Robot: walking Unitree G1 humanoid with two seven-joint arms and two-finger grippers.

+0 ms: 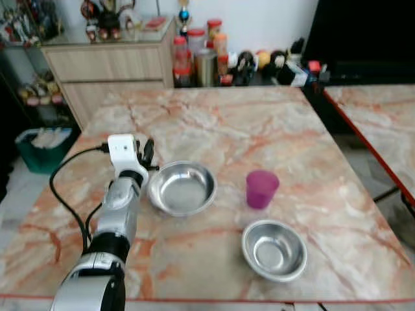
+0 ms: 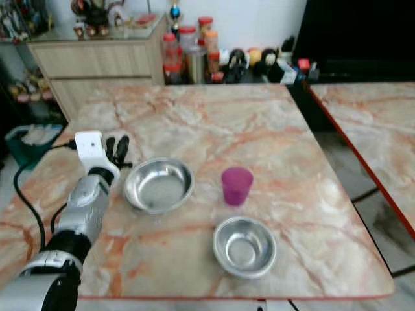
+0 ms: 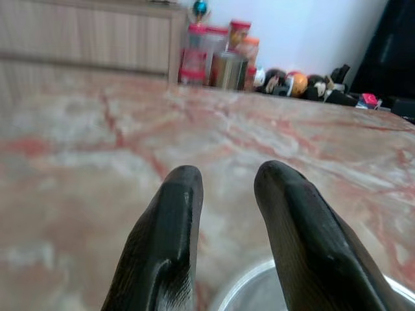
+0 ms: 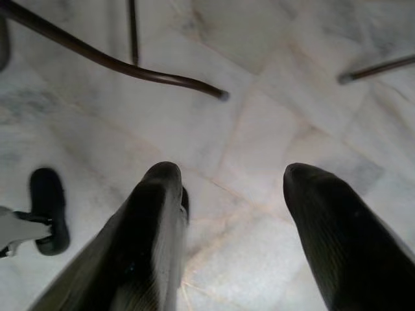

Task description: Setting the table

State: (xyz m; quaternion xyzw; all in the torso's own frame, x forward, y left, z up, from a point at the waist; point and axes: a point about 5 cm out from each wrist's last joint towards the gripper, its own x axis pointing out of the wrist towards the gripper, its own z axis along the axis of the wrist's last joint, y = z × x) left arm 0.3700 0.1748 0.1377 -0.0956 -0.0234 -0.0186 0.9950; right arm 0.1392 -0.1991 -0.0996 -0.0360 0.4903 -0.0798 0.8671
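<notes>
On the marble table (image 1: 259, 123) stand a larger steel bowl (image 1: 182, 188), a purple cup (image 1: 261, 188) to its right, and a smaller steel bowl (image 1: 274, 249) nearer the front edge. All are upright and empty. My left gripper (image 1: 146, 150) hovers just off the larger bowl's left rim. In the left wrist view its fingers (image 3: 175, 220) stand slightly apart with nothing between them, and the bowl's rim (image 3: 240, 291) shows beneath them. My right gripper (image 4: 237, 178) hangs open over the tiled floor.
Jars and bottles (image 1: 198, 55) crowd behind the table's far edge, beside a wooden cabinet (image 1: 104, 65). A second marble table (image 1: 382, 123) stands to the right across a narrow gap. A green bin (image 1: 42, 149) sits on the floor at left. Dark chair legs (image 4: 130, 68) cross the floor.
</notes>
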